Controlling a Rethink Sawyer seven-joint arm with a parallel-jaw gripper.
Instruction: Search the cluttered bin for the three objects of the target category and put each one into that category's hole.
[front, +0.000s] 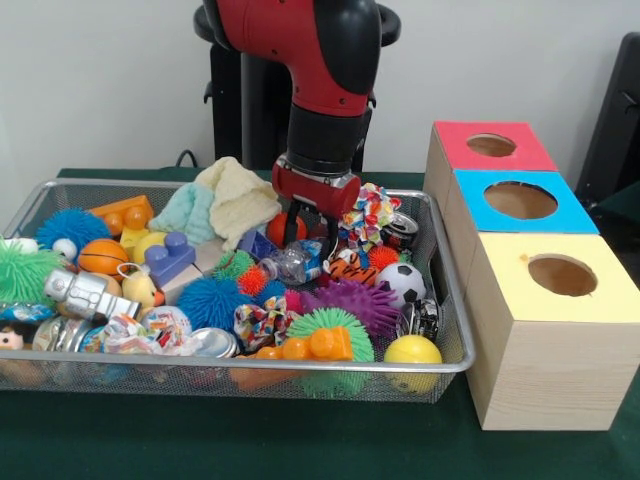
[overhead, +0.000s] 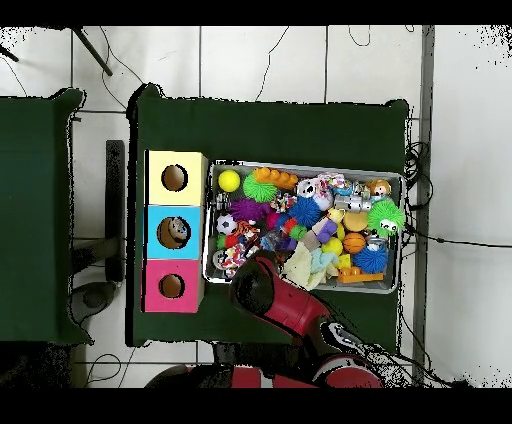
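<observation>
The hand (front: 306, 226) is seen lowered into the wire basket (front: 452, 300) among toys, fingers spread apart, nothing held.

No readable text or labels anywhere.

Cut off by the front view's top edge: upper arm (front: 300, 40). Hidden under that arm from overhead: gripper (front: 303, 226), plus the near strip of the cluttered bin (overhead: 395, 180). Too dim to name: something inside the blue box (overhead: 175, 232) hole. Half buried at the front left: silver robot toy (front: 85, 293), crumpled wrappers (front: 130, 335). Fingertips sunk among toys, spread unclear.
</observation>
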